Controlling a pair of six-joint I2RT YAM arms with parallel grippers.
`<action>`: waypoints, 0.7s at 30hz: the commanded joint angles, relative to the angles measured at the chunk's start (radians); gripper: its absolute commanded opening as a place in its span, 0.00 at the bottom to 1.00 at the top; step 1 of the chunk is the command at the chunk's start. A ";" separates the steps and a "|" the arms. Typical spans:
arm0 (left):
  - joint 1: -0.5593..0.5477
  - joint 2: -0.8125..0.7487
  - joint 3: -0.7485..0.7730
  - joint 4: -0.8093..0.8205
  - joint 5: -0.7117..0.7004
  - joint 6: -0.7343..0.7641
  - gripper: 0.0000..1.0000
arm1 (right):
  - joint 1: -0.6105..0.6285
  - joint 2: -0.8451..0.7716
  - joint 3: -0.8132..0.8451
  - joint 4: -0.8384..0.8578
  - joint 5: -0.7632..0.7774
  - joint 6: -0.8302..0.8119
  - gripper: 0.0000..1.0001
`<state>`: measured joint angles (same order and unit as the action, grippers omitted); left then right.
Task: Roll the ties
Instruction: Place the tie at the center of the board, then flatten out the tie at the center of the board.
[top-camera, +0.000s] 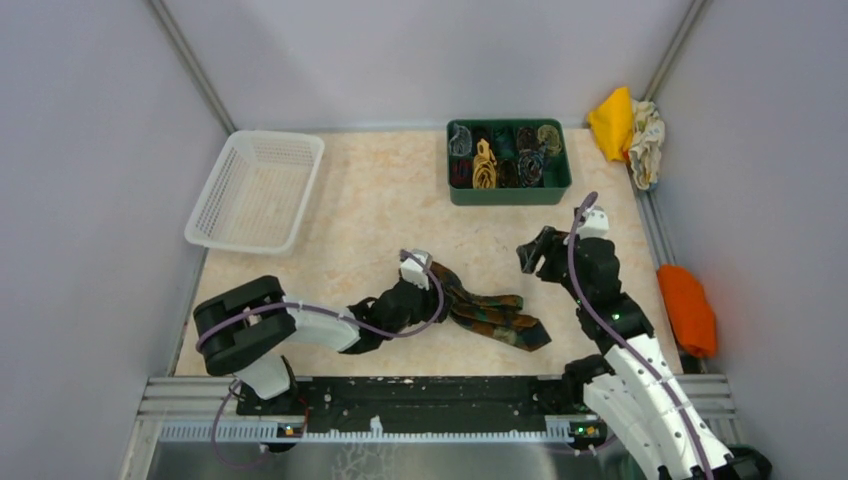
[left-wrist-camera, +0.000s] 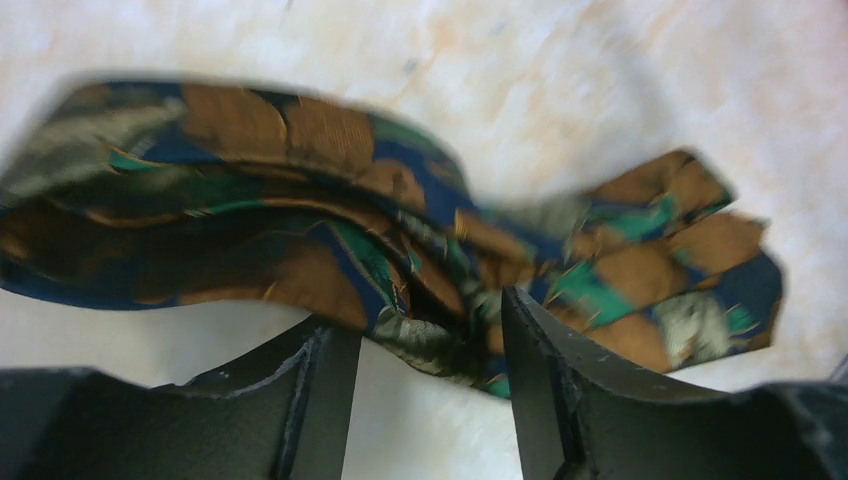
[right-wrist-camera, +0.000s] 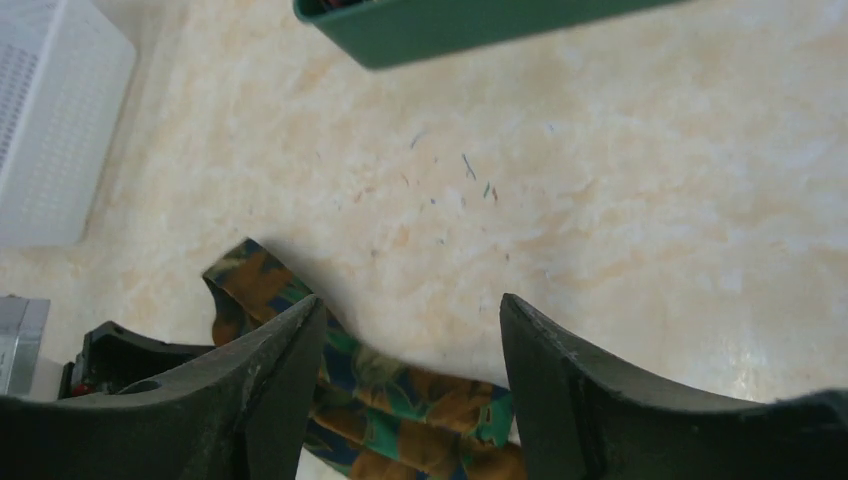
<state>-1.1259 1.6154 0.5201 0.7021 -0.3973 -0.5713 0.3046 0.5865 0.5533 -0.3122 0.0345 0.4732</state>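
Marbled beige surface (top-camera: 370, 200) carries the brown, teal-blotched tie (top-camera: 495, 312), crumpled at lower centre. The left end effector (left-wrist-camera: 430, 320) stands spread wide at its left end. The right end effector (right-wrist-camera: 410, 320) hovers wide and empty, upper right of it.

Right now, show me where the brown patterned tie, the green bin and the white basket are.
brown patterned tie (top-camera: 490, 312): top view, middle of its crumpled length.
green bin (top-camera: 508, 196): top view, its near wall.
white basket (top-camera: 238, 244): top view, its near rim.
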 joint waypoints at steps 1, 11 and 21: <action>-0.003 -0.051 -0.062 -0.109 0.005 -0.091 0.61 | 0.004 0.015 0.028 -0.078 -0.067 0.009 0.49; -0.008 -0.263 -0.166 -0.270 0.028 -0.178 0.60 | 0.078 -0.013 -0.054 -0.184 -0.259 0.114 0.00; -0.011 -0.342 -0.134 -0.356 0.044 -0.190 0.59 | 0.552 0.258 -0.138 -0.104 0.000 0.318 0.00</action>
<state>-1.1313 1.3518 0.3717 0.4015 -0.3580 -0.7490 0.7834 0.7502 0.4187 -0.4797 -0.0795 0.6998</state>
